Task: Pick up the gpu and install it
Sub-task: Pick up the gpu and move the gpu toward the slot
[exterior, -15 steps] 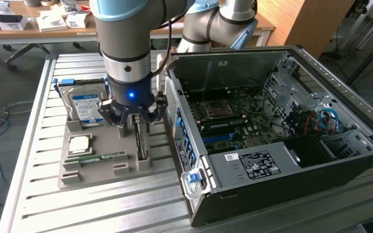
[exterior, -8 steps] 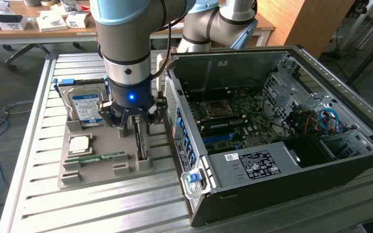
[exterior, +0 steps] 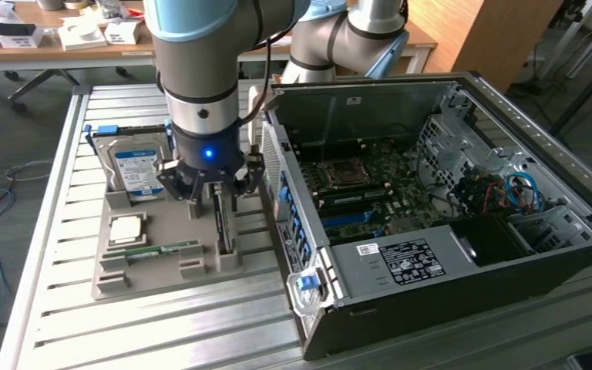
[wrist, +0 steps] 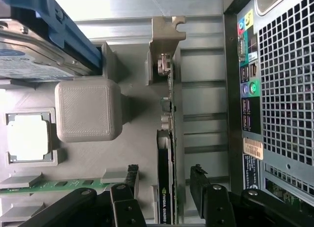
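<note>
NVIDIA marking on the gpu [wrist: 164, 188] edge

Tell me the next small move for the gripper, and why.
Most likely, close the gripper on the gpu. Its fingers stand open, one on either side of the card, which stands on edge in its slot of the grey holder. A gap shows on each side, so nothing is gripped yet, and the card looks roughly centred between them.
</note>
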`<move>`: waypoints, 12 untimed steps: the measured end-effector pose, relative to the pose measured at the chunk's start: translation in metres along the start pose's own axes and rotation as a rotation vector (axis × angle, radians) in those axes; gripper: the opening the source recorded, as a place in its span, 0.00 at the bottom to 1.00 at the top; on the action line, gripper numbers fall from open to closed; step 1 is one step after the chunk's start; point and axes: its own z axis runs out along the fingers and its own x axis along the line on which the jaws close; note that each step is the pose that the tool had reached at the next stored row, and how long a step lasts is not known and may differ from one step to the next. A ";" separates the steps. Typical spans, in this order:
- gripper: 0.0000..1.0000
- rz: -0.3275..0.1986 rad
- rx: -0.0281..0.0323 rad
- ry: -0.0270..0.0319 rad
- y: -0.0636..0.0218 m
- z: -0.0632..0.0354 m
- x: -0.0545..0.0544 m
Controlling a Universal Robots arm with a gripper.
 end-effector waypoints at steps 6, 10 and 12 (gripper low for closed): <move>0.55 0.000 -0.0003 0.0000 0.0000 0.0089 0.000; 0.55 0.000 -0.0003 0.0000 0.0003 0.0093 0.000; 0.55 0.000 -0.0007 -0.0001 0.0013 0.0096 0.000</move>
